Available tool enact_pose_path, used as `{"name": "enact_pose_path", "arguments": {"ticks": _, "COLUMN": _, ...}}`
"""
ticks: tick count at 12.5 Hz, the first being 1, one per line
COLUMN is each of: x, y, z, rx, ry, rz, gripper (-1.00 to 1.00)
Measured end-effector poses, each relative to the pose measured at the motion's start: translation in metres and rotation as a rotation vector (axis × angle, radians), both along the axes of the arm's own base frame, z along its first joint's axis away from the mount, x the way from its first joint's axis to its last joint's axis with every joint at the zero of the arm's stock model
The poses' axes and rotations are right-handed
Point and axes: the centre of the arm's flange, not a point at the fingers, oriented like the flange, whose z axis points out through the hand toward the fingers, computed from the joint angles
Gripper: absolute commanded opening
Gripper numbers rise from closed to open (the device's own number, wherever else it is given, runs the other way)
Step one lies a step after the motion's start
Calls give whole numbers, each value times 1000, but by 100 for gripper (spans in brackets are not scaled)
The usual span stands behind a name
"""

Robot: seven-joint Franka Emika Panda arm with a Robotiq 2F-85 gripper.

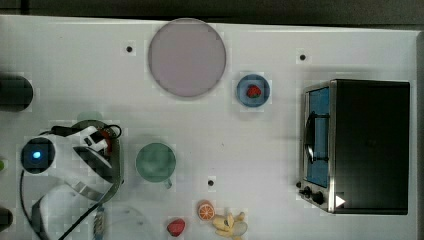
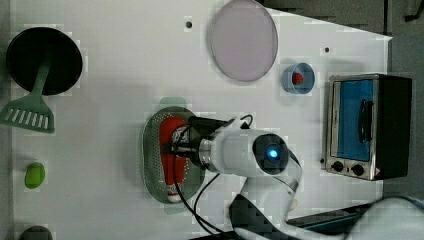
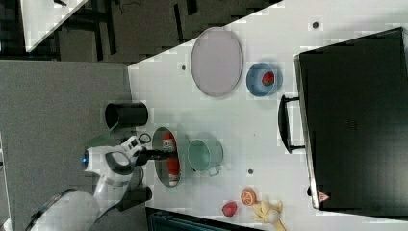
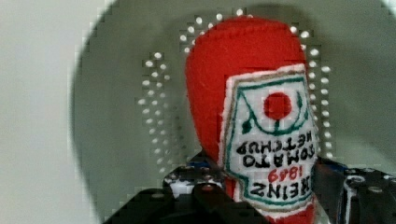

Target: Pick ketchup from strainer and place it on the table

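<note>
So closest thing first: in the wrist view the gripper (image 4: 271, 196) has its two dark fingers either side of the ketchup (image 4: 243, 84), clamped on the lower body w/ the label between them, so imo it's grasping the bottle, not just hovering. The bottle is still down inside the strainer (image 4: 116, 140), lying along the bowl, which is prob why the arm comes in low and almost straight down.

Label's readable, upside down from this cam: "TOMATO KETCHUP", "HEINZ", "1849", plus a red tomato drawing w/ green outline. Looks stitched, like a felt toy.

In the left view the ketchup (image 2: 170, 131) sits mid-frame in the strainer (image 2: 150, 150), the gripper (image 2: 176, 149) over its middle.

Further out in the top view: a green cup (image 1: 156, 162) just right of the strainer, a big round plate (image 1: 187, 57) up top, a strawberry (image 1: 254, 91) in a small blue bowl (image 1: 241, 86), a toaster oven (image 1: 367, 145) far right. Lots of bare table (image 1: 250, 145) between the cup and oven, so that's prob the easy drop spot.
</note>
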Motion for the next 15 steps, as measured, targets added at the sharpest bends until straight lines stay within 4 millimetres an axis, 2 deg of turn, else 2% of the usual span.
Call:
{"name": "enact_pose_path", "arguments": {"ticks": 3, "x": 5, "y": 16, "z": 78, "rx": 8, "ry": -27, "rz": -84, "gripper": 16}}
{"name": "enact_pose_path", "arguments": {"ticks": 6, "x": 27, "y": 17, "z": 169, "rx": -35, "ry": -70, "rz": -130, "gripper": 16}}
{"name": "enact_pose_path", "arguments": {"ticks": 7, "x": 57, "y": 13, "z": 237, "rx": 23, "ry": -127, "rz": -186, "gripper": 16}}
{"name": "enact_pose_path", "arguments": {"ticks": 9, "x": 71, "y": -8, "z": 243, "rx": -24, "ry": -68, "rz": -174, "gripper": 16}}
{"name": "enact_pose_path", "arguments": {"ticks": 11, "x": 91, "y": -47, "z": 240, "rx": -62, "ry": -15, "rz": -146, "gripper": 16}}
{"name": "enact_pose_path", "arguments": {"ticks": 13, "x": 121, "y": -97, "z": 232, "rx": -68, "ry": -3, "rz": -116, "gripper": 16}}
{"name": "enact_pose_path", "arguments": {"ticks": 15, "x": 151, "y": -165, "z": 222, "rx": -75, "ry": 2, "rz": -86, "gripper": 16}}
